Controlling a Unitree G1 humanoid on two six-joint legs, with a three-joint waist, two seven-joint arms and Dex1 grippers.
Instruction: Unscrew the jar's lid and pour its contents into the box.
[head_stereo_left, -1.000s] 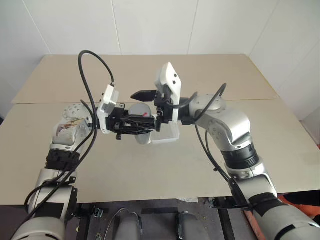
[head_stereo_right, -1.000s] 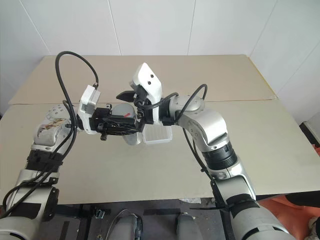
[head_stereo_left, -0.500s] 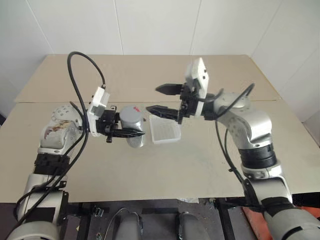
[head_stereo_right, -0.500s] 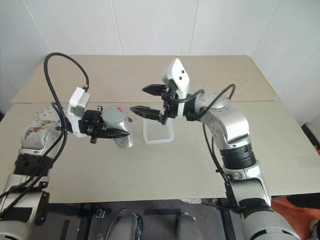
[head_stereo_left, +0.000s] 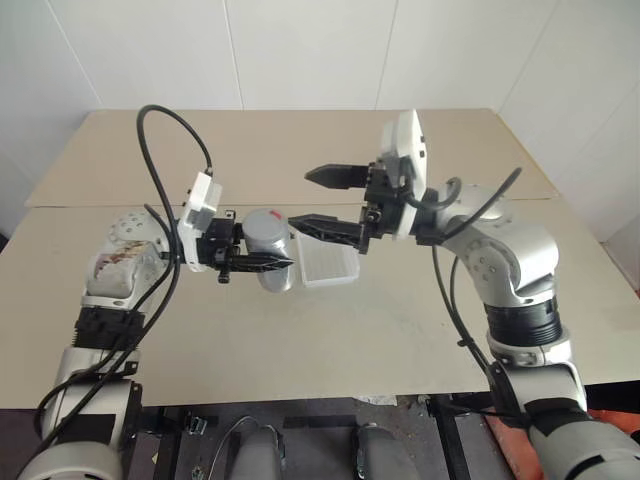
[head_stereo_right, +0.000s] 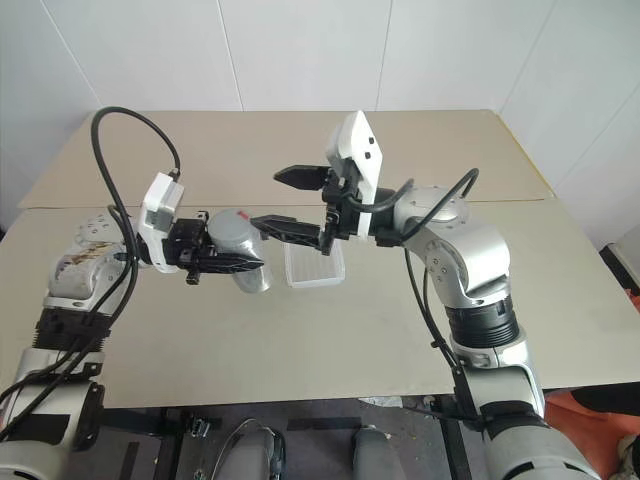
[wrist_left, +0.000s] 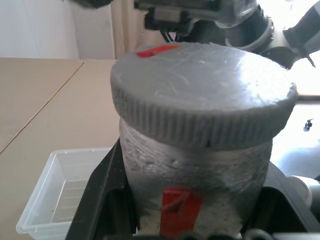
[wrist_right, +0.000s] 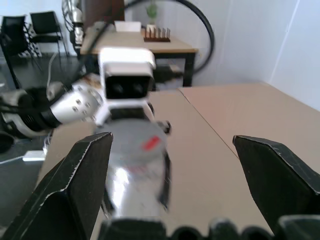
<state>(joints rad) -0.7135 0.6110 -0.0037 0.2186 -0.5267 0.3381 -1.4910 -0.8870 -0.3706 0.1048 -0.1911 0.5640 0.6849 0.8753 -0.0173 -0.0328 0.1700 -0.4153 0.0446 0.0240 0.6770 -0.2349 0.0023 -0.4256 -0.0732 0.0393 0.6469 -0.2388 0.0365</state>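
My left gripper (head_stereo_left: 281, 249) is shut on the silvery-grey jar (head_stereo_left: 274, 274) and holds it above the table, the red label (wrist_left: 176, 210) facing its wrist camera. The ribbed grey lid (wrist_left: 200, 102) sits on the jar, with a red mark on top. The contents are hidden inside. My right gripper (head_stereo_left: 318, 200) stands open just to the right of the lid, one finger at the back, one at the front, touching nothing. The translucent white box (head_stereo_left: 331, 266) lies on the table beneath the right gripper, beside the jar, and looks empty.
The beige table (head_stereo_left: 330, 340) is made of two boards with a seam (head_stereo_left: 90, 205) running across behind the arms. A black cable (head_stereo_left: 160, 150) loops above my left wrist. White walls stand behind the table.
My right gripper, which was over the lid a second ago, has drawn back to the right and stands open. The lid stays on the jar. The left gripper keeps its hold.
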